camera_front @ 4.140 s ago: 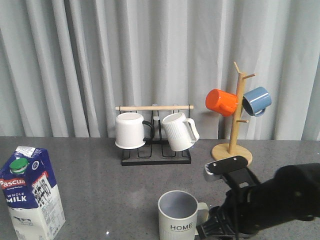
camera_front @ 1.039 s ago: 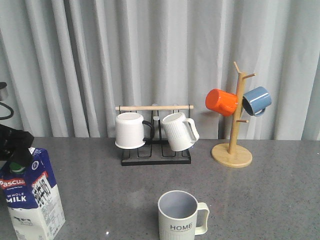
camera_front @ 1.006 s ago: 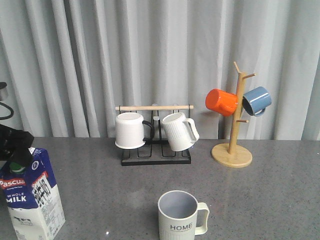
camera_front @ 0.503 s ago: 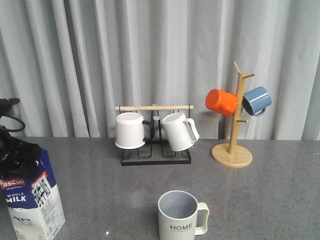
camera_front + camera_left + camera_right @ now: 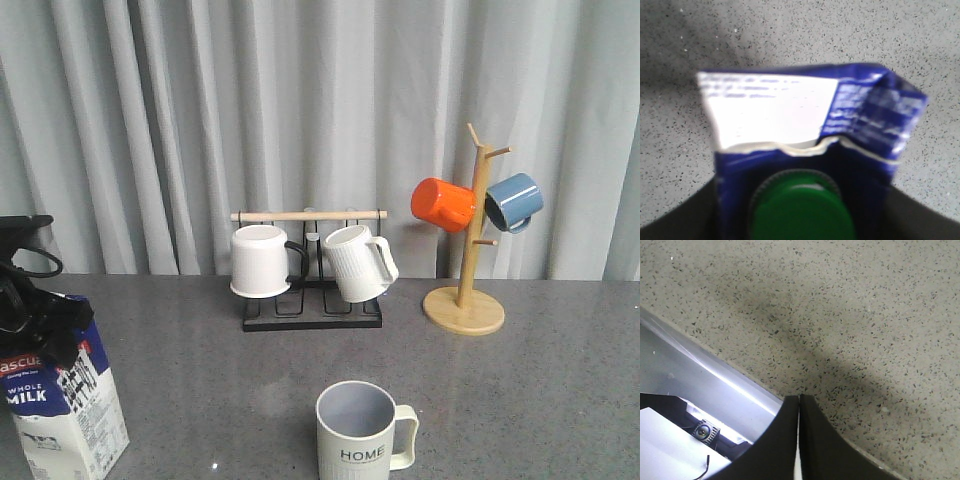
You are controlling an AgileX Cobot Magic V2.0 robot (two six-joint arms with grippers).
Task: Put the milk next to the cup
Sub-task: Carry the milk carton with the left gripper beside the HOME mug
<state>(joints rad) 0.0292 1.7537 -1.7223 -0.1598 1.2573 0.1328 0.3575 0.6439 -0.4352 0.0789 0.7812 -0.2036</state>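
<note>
A staged test bench rather than a lived-in kitchen: a speckled grey stone-look tabletop (image 5: pixel 560 390) backed by pleated pale grey curtains (image 5: pixel 330 110), with a black wire mug rack (image 5: pixel 312 300) and a wooden mug tree (image 5: pixel 468 270) arranged as props.

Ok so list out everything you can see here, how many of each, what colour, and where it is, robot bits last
milk carton: one, blue and white with a green cap, front left of the table.
HOME cup: one, pale cream-grey, front centre, upright.
wire mug rack: one, black with a wooden bar, back centre.
white mugs: two on the rack, a plain one with a black handle and a ribbed one tilted beside it.
wooden mug tree: one, back right.
orange mug: one, hung on the tree's left side.
blue mug: one, hung on the tree's right side.
table: grey speckled.
curtain: pale grey, behind.
left claw: black, at the carton's top; grip not clear.
right claw: black, shut, above bare table.
</note>
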